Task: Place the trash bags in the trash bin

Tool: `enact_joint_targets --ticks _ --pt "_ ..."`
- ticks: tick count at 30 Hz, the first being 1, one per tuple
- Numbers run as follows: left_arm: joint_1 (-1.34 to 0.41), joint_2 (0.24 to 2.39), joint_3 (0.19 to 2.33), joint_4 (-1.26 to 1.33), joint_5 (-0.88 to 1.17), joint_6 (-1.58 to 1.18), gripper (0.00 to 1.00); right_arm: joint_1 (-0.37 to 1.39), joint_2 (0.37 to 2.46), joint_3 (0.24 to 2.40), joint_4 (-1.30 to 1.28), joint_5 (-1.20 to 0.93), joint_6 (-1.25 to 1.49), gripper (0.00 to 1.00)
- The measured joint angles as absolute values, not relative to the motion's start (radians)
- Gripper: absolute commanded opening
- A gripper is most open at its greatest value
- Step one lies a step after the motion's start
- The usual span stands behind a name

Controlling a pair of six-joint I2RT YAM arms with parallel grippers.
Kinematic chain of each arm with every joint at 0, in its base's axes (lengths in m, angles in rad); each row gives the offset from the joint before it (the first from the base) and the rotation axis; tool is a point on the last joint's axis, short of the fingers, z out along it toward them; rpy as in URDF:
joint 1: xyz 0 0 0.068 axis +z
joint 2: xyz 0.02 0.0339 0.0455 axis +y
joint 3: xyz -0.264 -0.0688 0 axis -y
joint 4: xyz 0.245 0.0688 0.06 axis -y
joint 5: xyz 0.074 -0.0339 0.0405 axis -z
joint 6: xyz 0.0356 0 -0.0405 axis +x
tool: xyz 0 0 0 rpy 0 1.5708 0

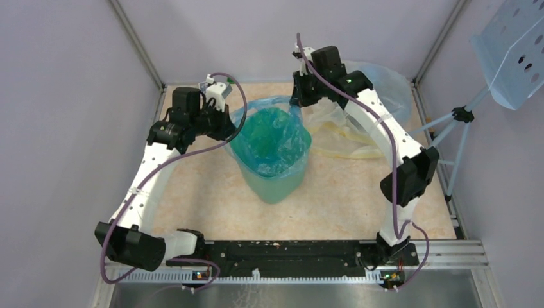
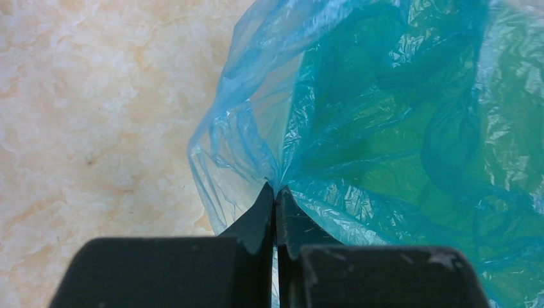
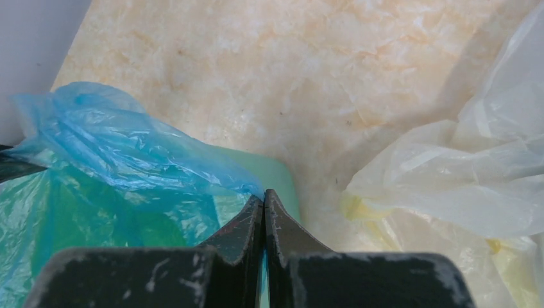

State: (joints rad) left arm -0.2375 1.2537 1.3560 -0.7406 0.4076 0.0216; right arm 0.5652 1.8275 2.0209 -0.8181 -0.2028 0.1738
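Partly done, judging by the layout. Light blue trash bag [image 1: 272, 138] already sunk into the green trash bin [image 1: 276, 186] at mid-tabletop [image 1: 205, 199], mouth flaring above the rim. Left pincer [image 2: 276, 192] clamped tight on the bag's film at the bin's left edge. Right pincer [image 3: 263, 196] likewise pinched closed on the film at the far right corner. Opposite sides gripped, so probably midway through stretching or seating this bag. Left to do: pale yellowish trash bags [image 1: 346, 138] lying crumpled on the tabletop just right of the bin, outside it, touched by neither pincer. Beyond them, behind the right arm, a bluish clear bag [image 1: 392, 83], also outside the bin.
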Motion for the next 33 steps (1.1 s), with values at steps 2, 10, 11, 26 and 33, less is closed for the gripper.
enact_joint_targets --ticks 2,10,11,26,33 --pt "-0.237 1.254 1.351 -0.730 0.410 0.022 0.00 0.543 1.865 2.032 -0.821 -0.234 0.185 0.05" --pt "-0.237 1.243 1.328 -0.701 0.410 0.020 0.00 0.506 1.951 1.982 -0.846 -0.263 0.207 0.10" --pt "-0.237 1.243 1.328 -0.701 0.408 0.020 0.00 0.505 1.950 1.958 -0.845 -0.257 0.207 0.11" --pt "-0.243 1.250 1.328 -0.732 0.395 -0.079 0.54 0.482 1.736 1.881 -0.872 -0.063 0.194 0.66" --pt "-0.243 1.246 1.372 -0.752 0.352 -0.149 0.64 0.540 1.579 1.916 -0.904 -0.039 0.199 0.63"
